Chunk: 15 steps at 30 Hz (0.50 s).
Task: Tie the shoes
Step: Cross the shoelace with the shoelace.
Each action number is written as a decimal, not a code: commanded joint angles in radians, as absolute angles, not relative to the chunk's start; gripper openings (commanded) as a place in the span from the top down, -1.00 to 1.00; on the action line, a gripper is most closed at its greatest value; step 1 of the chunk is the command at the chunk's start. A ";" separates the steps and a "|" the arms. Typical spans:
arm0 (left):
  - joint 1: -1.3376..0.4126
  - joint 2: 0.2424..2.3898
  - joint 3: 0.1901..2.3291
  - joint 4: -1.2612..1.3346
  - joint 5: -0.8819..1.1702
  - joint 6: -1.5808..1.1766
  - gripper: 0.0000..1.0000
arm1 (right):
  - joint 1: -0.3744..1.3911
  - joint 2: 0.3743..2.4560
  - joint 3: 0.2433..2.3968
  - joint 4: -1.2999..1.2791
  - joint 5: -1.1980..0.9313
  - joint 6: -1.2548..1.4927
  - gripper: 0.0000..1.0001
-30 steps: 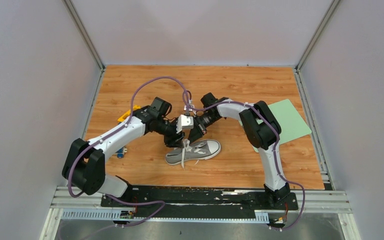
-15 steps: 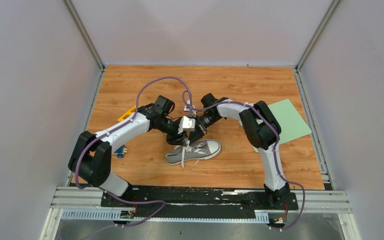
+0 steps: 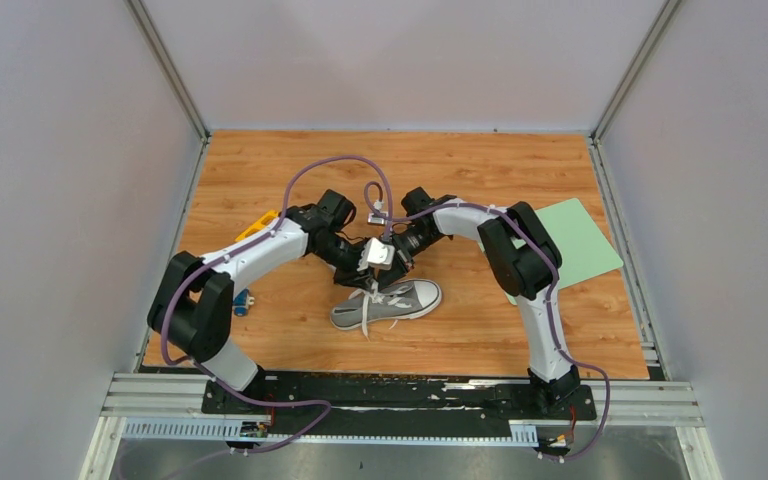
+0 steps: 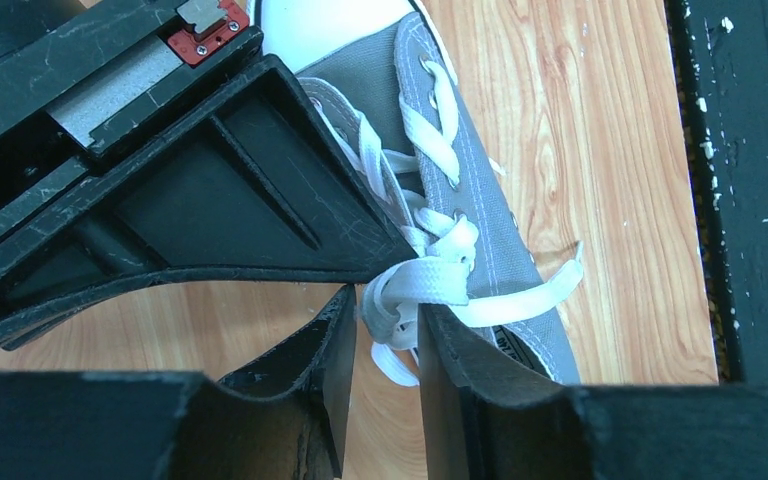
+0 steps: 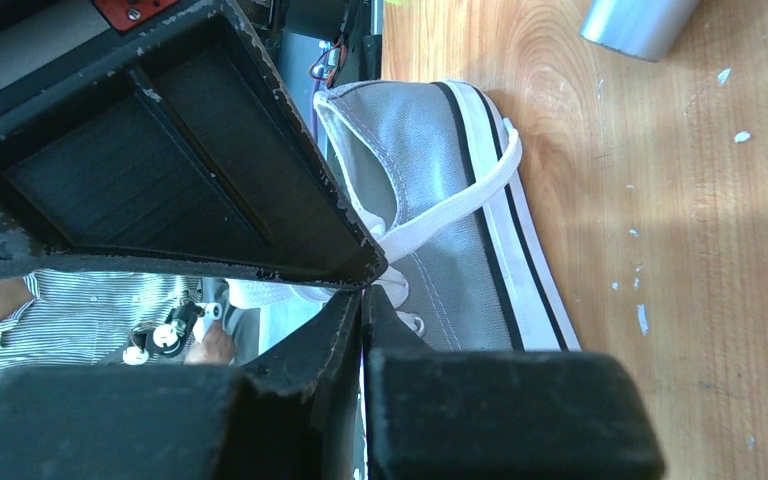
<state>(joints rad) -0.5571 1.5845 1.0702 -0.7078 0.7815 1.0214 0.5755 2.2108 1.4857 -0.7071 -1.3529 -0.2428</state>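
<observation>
Since a second ago the left arm has swung inward, and the left arm's fingers (image 4: 310, 370) have drawn closer to each other, close beside the right arm's fingers (image 5: 325, 345). Just below both pairs, a small grey canvas low-top sneaker with white rubber toe cap and sole (image 3: 392, 303) sits upright on the wood-grain surface (image 3: 480, 180), its toe cap out beyond the tips of the left pair. A bunch of its long white laces (image 4: 438, 268) fills the narrow gap between the left fingers, touching both inner faces; whether they clamp it cannot be told. The right fingers are pressed together, pinching one strand that runs from their tips down over the sneaker's side. The tips of the two pairs nearly meet above the eyelets.
</observation>
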 commanded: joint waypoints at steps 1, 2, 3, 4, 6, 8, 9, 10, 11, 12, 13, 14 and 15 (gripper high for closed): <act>-0.571 1.600 1.125 -0.805 0.816 1.115 0.24 | 0.584 2.226 1.495 -0.696 -1.406 -0.273 0.89; -0.570 1.607 1.137 -0.815 0.812 1.135 0.24 | 0.584 2.227 1.495 -0.697 -1.407 -0.273 0.89; -0.571 1.611 1.144 -0.838 0.810 1.146 0.21 | 0.586 2.229 1.496 -0.696 -1.408 -0.273 0.89; -0.572 1.619 1.156 -0.859 0.807 1.166 0.20 | 0.587 2.230 1.495 -0.696 -1.409 -0.273 0.89; -0.572 1.625 1.165 -0.867 0.804 1.181 0.15 | 0.586 2.232 1.496 -0.696 -1.410 -0.273 0.89; -0.575 1.627 1.166 -0.863 0.801 1.188 0.14 | 0.587 2.233 1.496 -0.697 -1.410 -0.273 0.89; -0.577 1.628 1.165 -0.860 0.798 1.191 0.13 | 0.587 2.233 1.497 -0.696 -1.412 -0.273 0.89; -0.581 1.629 1.164 -0.855 0.793 1.192 0.14 | 0.587 2.235 1.497 -0.696 -1.412 -0.273 0.89; -0.584 1.631 1.162 -0.855 0.789 1.197 0.15 | 0.587 2.235 1.497 -0.696 -1.413 -0.273 0.89; -0.589 1.633 1.161 -0.853 0.781 1.201 0.15 | 0.587 2.234 1.497 -0.696 -1.412 -0.273 0.89; -0.590 1.634 1.160 -0.850 0.777 1.201 0.18 | 0.588 2.234 1.496 -0.696 -1.412 -0.274 0.89; -0.592 1.635 1.160 -0.846 0.774 1.200 0.24 | 0.588 2.234 1.497 -0.698 -1.413 -0.274 0.89; -0.592 1.636 1.160 -0.845 0.774 1.200 0.27 | 0.587 2.235 1.497 -0.698 -1.412 -0.274 0.89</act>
